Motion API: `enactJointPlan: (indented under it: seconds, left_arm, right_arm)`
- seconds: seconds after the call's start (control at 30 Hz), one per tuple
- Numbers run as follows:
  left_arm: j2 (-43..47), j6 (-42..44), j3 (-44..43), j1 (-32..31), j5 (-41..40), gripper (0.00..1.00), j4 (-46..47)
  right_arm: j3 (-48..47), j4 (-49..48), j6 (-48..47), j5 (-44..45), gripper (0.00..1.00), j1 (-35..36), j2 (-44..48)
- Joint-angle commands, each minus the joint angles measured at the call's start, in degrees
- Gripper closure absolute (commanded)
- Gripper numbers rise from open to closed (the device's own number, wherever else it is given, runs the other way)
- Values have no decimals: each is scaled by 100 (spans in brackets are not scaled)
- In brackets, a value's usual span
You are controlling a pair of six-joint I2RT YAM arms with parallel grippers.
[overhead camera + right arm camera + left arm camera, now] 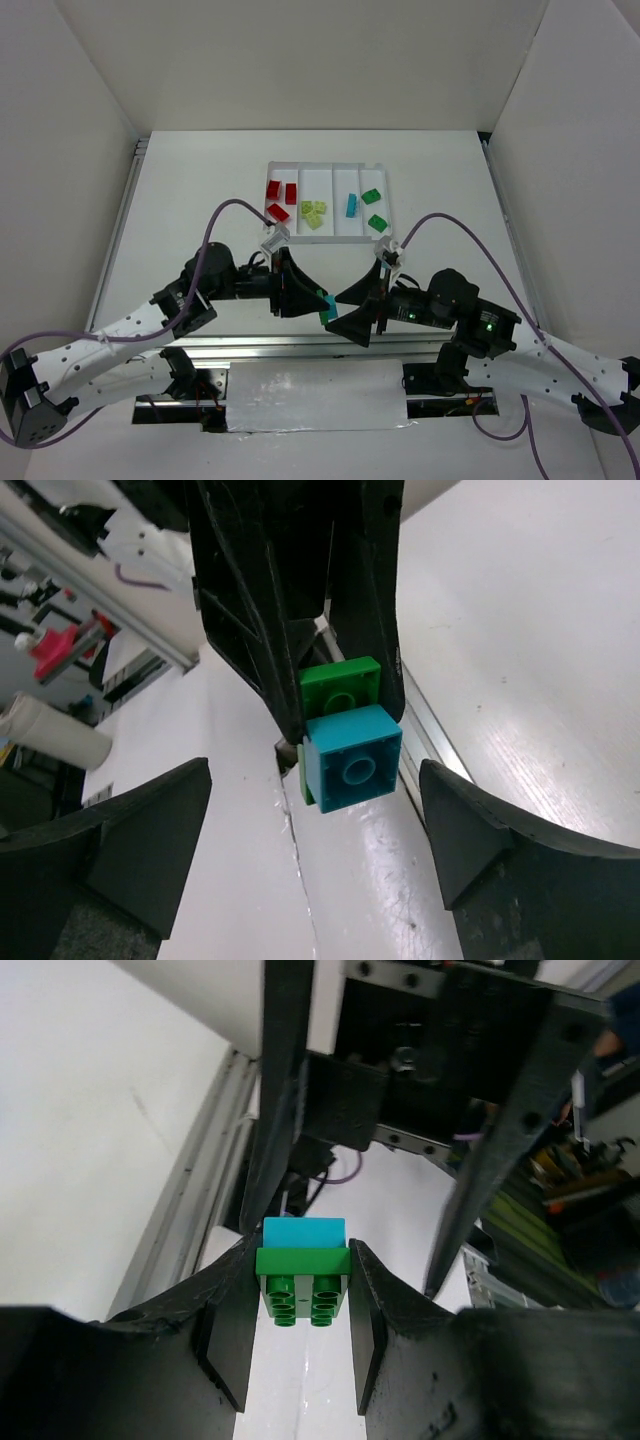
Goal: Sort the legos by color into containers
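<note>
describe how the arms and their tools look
White perforated links and black joints form the left arm and right arm, each with a purple cable. The left tool and right tool are black, with two wedge-shaped fingers.

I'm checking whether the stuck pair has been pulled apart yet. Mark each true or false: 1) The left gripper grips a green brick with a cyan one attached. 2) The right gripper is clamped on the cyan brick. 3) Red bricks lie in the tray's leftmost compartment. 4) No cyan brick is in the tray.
1) True. The left gripper is shut on the green brick, with the cyan brick attached to it.
2) False. The right gripper is open, its jaws standing either side of the cyan brick without touching it.
3) True. The red bricks lie in the leftmost compartment of the tray.
4) False. A second cyan brick lies in the third compartment from the left.
</note>
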State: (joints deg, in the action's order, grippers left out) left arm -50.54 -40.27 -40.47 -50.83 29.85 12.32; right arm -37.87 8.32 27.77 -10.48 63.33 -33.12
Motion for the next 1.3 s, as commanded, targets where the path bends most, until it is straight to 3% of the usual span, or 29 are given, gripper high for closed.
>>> enactJointPlan:
  seconds: [0.0, 0.17, 0.33, 0.4, 0.63, 0.8, 0.93, 1.0, 1.03, 1.07, 1.1, 1.13, 1.27]
  left_arm:
    - [-26, 64, 109, -24, 899, 100, 1112]
    - [-34, -253, 303, -24, 1453, 100, 1879]
    - [-78, -192, 268, -24, 1463, 100, 1774]
    - [-105, -235, 285, -24, 1559, 100, 1879]
    - [71, 79, 259, -15, 1919, 100, 1880]
    - [282, 572, -40, 11, 1719, 100, 985]
    - [116, 933, -400, 265, 1323, 100, 352]
    - [-200, 1361, -908, 293, 702, 100, -464]
    - [-358, 1442, -1093, 301, -329, 100, -702]
    - [-760, 1478, -1504, 302, -974, 100, -913]
    - [-1312, 1400, -1734, 310, -2355, 100, -1385]
    - [-1318, 1312, -1989, 328, -2917, 100, -1573]
    - [-3333, 1355, -3516, 425, -3924, 100, -1856]
  right_arm:
    - [-160, -153, -96, -717, 12, -31, -71]
    - [-116, -295, -105, -894, 28, -31, -142]
    - [-54, -506, -70, -1070, 73, -31, 112]
    - [-45, -524, -70, -1000, 100, -31, 157]
    - [173, -50, -334, -491, 100, -171, 507]
    - [341, 345, -176, -140, 100, -629, 1176]
    - [122, 1021, -9, 1087, 100, -682, 1555]
    - [-140, 1294, 394, 1861, 100, -682, 1293]
    - [-246, 1774, 631, 2796, 100, -682, 1143]
    - [-343, 1996, 1086, 3163, 100, -682, 976]
    - [-475, 2346, 1490, 3645, 100, -682, 670]
    - [-528, 2489, 1495, 3650, 100, -682, 545]
    - [-494, 2762, 2335, 4402, 100, -682, 359]
